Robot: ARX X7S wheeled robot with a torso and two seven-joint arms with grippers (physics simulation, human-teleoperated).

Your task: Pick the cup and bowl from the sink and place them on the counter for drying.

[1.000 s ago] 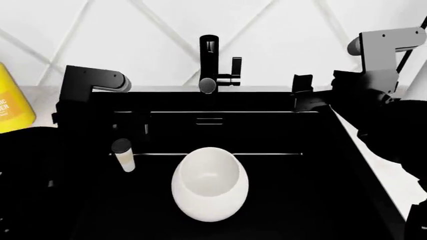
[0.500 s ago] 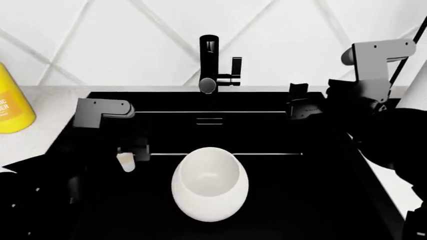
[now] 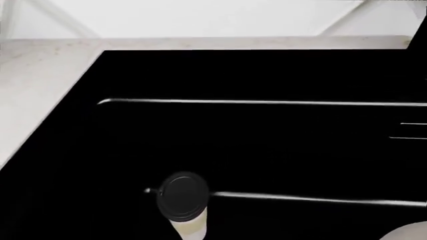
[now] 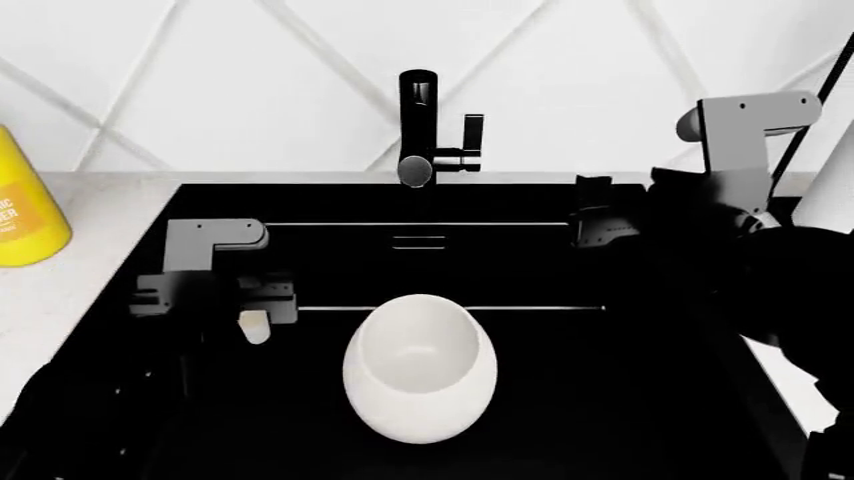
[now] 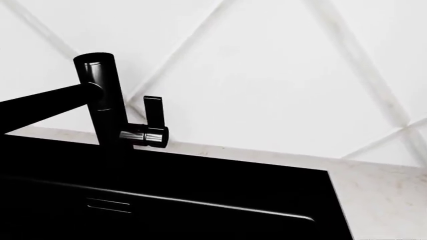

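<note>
The cup (image 4: 251, 326) stands upright in the left part of the black sink (image 4: 601, 380); only its cream lower body shows there. My left gripper (image 4: 264, 298) hangs right over it, open, with its dark fingers not yet around the cup's top. In the left wrist view the cup (image 3: 183, 196) shows its dark grey lid and cream body close in, untouched. The white bowl (image 4: 419, 368) sits upright mid-sink, to the right of the cup. My right gripper (image 4: 601, 215) hovers at the sink's back right corner; black on black hides its jaws. White counter (image 4: 80, 270) surrounds the basin.
A black faucet (image 4: 419, 130) with a side lever rises behind the sink, also near in the right wrist view as the faucet (image 5: 100, 95). A yellow bottle (image 4: 24, 200) stands on the counter at far left. A tiled white wall backs the counter.
My left arm has come down and forward into the sink over the cup, now covering its dark top. The right arm has shifted slightly. Cup and bowl have not moved.
</note>
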